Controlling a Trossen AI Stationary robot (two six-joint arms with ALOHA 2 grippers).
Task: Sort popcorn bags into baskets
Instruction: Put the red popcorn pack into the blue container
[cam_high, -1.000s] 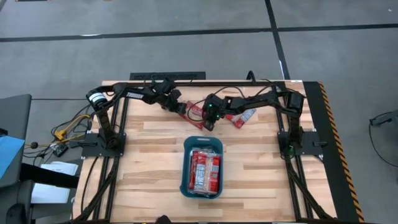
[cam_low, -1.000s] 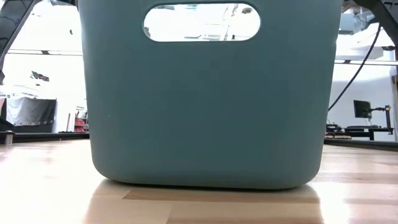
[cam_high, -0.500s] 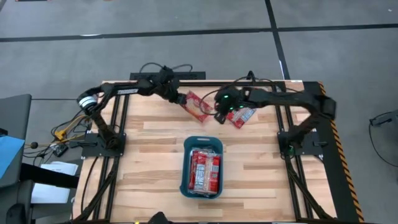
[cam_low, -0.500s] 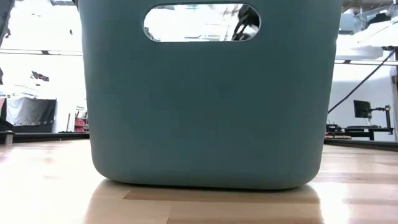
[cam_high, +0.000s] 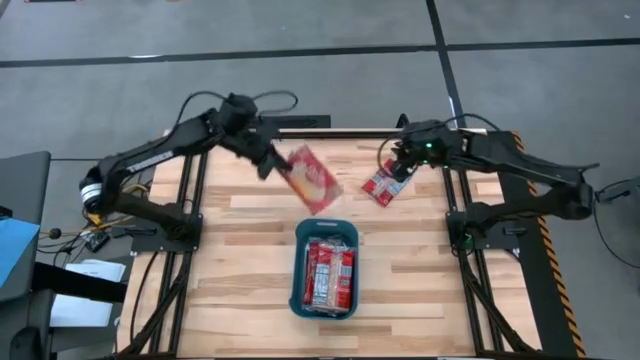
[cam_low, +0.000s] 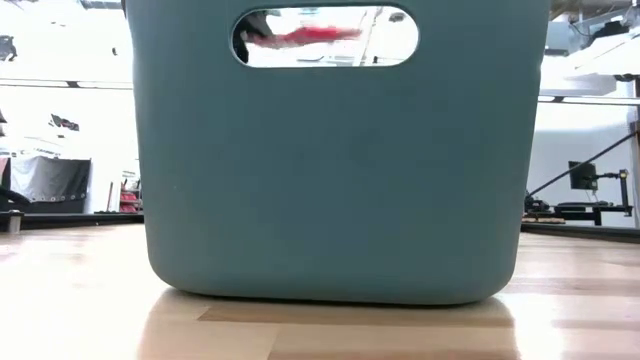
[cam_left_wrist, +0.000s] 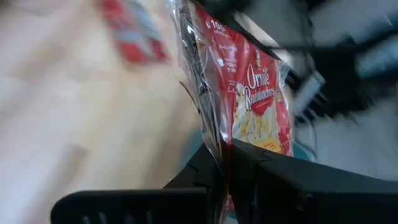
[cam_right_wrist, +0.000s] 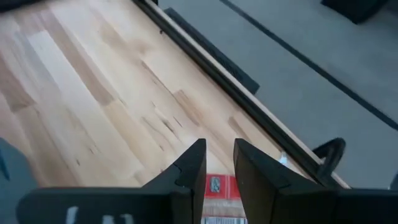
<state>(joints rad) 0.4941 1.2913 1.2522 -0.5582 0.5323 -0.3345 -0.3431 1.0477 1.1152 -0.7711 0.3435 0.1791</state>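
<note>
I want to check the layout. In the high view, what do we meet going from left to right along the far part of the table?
Left gripper → the popcorn bag it holds → loose popcorn bag on the table → right gripper.

The high view looked straight down on the whole worktop (cam_high: 250, 270). The low view sat at worktop height, pressed close against the teal basket (cam_low: 330, 180), which both shared. Each wrist view looked forward past its own arm's fingers.
</note>
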